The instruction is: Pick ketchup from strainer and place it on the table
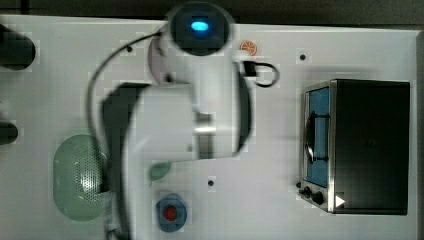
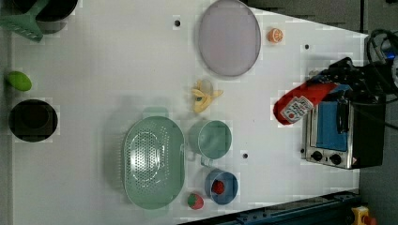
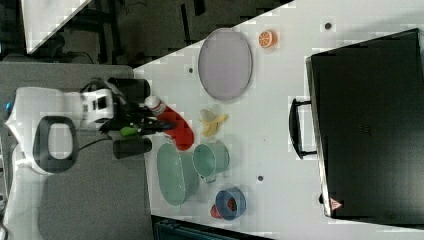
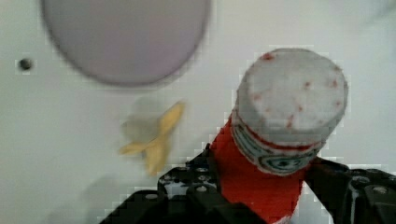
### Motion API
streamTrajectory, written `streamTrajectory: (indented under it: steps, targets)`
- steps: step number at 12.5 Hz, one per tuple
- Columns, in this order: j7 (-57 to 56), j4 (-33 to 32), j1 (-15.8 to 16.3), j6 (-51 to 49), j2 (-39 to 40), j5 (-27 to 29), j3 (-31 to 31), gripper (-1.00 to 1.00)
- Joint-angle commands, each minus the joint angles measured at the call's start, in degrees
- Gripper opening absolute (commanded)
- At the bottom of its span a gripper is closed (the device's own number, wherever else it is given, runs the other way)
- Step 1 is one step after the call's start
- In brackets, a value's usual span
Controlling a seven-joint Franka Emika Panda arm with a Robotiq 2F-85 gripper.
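Note:
My gripper is shut on the ketchup, a red squeeze bottle with a white cap and white label; its black fingers press the red body from both sides. In the left view the ketchup hangs tilted in the air, held by the gripper, clear of the strainer. The pale green strainer shows a bare perforated bottom. In the right view the ketchup is held by the gripper above the white table, next to the strainer.
A green cup and a blue bowl holding a strawberry stand beside the strainer. A peeled banana, a grey plate and an orange slice lie on the table. A toaster oven fills the top view's right.

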Motion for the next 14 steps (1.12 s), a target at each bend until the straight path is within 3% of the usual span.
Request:
streamTrajectory:
  steps: [1, 5, 9, 14]
  targets:
    - [-9.1, -3.9, 0.2, 1.6, -1.2, 0.4, -2.9, 0.21]
    - [-10.5, -12.9, -0.2, 11.4, -1.1, 0.4, -7.6, 0.21]
    - [-10.5, -22.7, -0.2, 25.3, 1.1, 0.4, -8.4, 0.21]
    - [-10.5, -27.2, -0.2, 35.0, 7.1, -2.9, -9.0, 0.27]
